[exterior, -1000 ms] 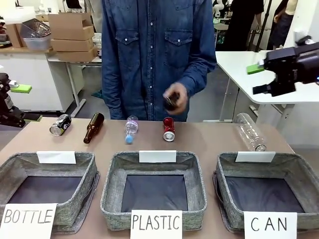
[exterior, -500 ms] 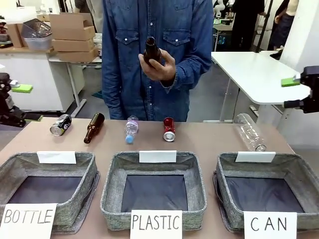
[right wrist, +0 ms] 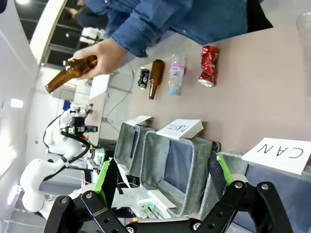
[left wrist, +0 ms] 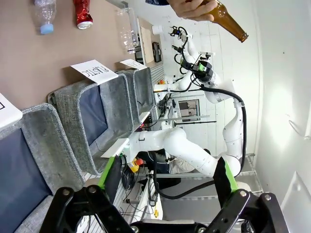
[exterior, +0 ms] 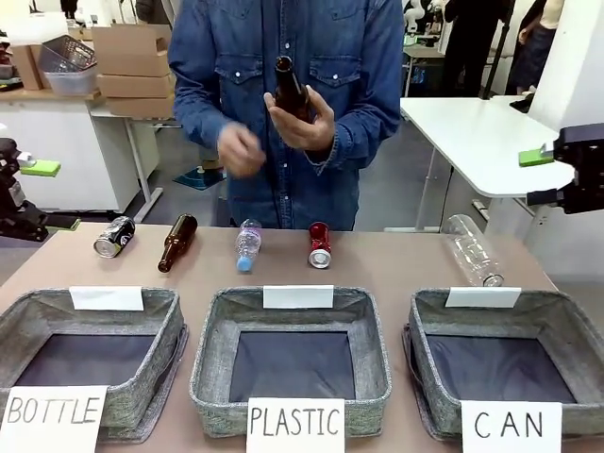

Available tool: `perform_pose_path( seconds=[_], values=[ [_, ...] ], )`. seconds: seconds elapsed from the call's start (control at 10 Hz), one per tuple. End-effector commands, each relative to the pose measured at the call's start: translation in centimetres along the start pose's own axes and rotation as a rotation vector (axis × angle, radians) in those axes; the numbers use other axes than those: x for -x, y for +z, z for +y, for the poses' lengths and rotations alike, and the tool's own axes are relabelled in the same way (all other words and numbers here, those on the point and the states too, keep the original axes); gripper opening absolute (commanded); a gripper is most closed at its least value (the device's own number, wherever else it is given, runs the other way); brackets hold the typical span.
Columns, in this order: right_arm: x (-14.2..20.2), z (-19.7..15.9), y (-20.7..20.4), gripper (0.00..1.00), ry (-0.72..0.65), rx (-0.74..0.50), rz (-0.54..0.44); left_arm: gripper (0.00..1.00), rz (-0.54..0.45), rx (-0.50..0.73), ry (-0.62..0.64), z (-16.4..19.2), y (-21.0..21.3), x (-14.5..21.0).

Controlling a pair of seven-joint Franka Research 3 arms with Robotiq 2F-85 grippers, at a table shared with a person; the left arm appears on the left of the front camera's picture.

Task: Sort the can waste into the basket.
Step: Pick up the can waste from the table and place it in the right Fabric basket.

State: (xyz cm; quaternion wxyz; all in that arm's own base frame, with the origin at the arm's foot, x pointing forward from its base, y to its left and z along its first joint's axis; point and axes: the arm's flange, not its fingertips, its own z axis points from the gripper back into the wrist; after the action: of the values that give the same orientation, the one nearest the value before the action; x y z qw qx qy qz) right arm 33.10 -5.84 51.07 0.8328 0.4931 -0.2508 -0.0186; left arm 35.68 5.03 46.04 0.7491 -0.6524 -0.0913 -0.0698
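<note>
Black right hand (right wrist: 162, 165), green pads (right wrist: 103, 180); person's blue denim shirt (exterior: 368, 104)

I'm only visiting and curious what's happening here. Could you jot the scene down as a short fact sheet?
Cans: red can, black-and-silver can, both lying on the table
CAN basket: near right, no can in it
Person's hand: holding a brown bottle up
Left gripper: open, holding nothing
Right gripper: open, holding nothing, raised at the right
</note>
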Motion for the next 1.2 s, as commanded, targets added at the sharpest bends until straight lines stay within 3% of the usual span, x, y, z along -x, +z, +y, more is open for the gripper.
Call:
perform_pose_path(
  seconds=[0.0,0.2,0.4,0.8,1.1],
  values=[
    [0.1,-0.1,0.1,1.00,0.001,-0.004,0.003,1.00,0.001,0.016,-0.021,0.0,0.0,0.0],
    [-0.8,0.6,-1.3,1.00,0.043,0.025,0.008,1.00,0.001,0.016,-0.021,0.0,0.0,0.0],
    [-2.7,2.4,-4.4,1.00,0.106,0.057,0.077,1.00,0.001,0.016,-0.021,0.0,0.0,0.0],
    [-1.6,1.7,-2.1,1.00,0.075,0.037,0.017,1.00,0.001,0.016,-0.021,0.0,0.0,0.0],
    [-3.1,3.8,-6.1,1.00,0.163,0.117,0.067,1.00,0.001,0.016,-0.021,0.0,0.0,0.0]
  ],
)
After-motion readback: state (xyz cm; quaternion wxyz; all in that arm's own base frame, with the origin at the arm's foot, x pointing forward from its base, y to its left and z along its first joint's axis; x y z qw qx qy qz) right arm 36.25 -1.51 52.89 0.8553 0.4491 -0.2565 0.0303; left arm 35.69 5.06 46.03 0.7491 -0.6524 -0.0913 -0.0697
